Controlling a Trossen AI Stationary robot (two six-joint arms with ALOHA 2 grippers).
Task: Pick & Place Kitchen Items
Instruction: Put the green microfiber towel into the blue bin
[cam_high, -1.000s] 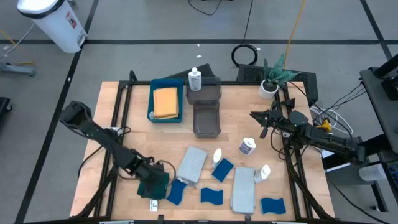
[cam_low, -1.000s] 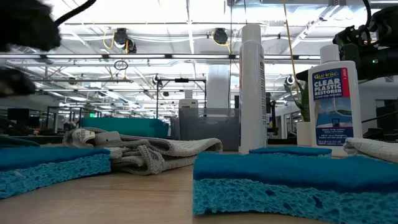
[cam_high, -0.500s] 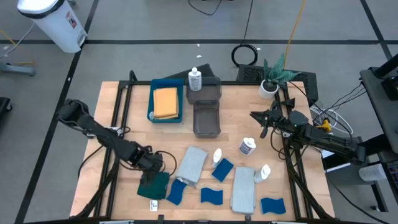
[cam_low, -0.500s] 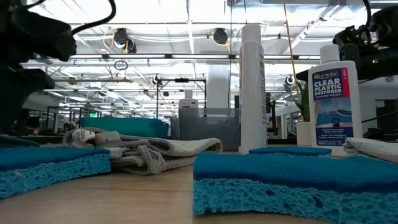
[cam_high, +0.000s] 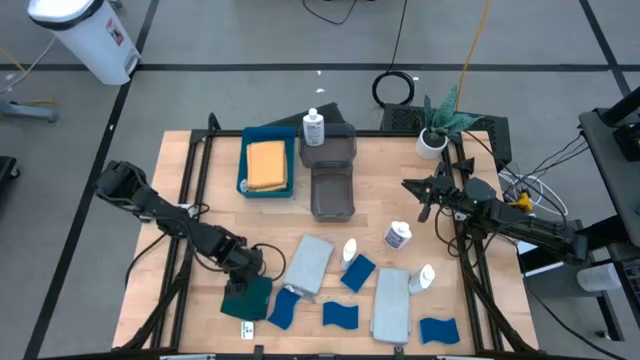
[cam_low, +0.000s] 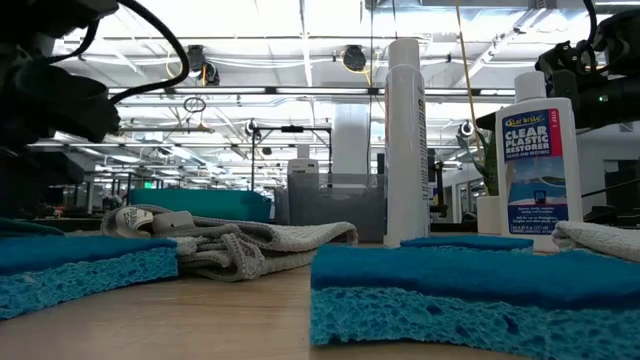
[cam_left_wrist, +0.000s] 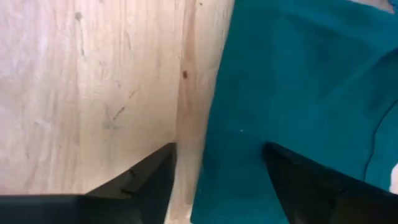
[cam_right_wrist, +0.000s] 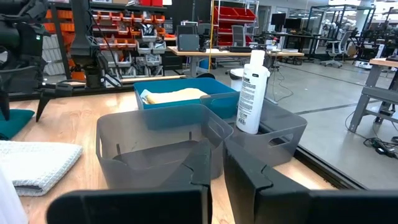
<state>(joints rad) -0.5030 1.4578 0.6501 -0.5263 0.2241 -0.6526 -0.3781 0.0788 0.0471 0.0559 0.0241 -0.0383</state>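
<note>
A dark green cloth (cam_high: 247, 298) lies flat on the table near its front edge, left of centre. My left gripper (cam_high: 246, 272) hangs open just above the cloth's far edge (cam_left_wrist: 298, 93), fingers pointing down: one over bare wood, the other over the cloth. My right gripper (cam_high: 420, 196) is shut and waits at the table's right, level, facing two grey bins (cam_right_wrist: 161, 149). Two light grey cloths (cam_high: 310, 262) (cam_high: 392, 303), several blue sponges (cam_high: 340, 316) and small white bottles (cam_high: 398, 236) lie along the front half.
A blue tray (cam_high: 243, 165) at the back holds an orange cloth (cam_high: 266, 163). One grey bin (cam_high: 340, 150) holds a white bottle (cam_high: 314, 127); another bin (cam_high: 332, 193) stands in front of it. A potted plant (cam_high: 435, 132) stands at the back right.
My left gripper has opened and let go of the dark green cloth. It has come down and drawn back a little toward the table's far edge. The cloth stays lying flat on the table.
</note>
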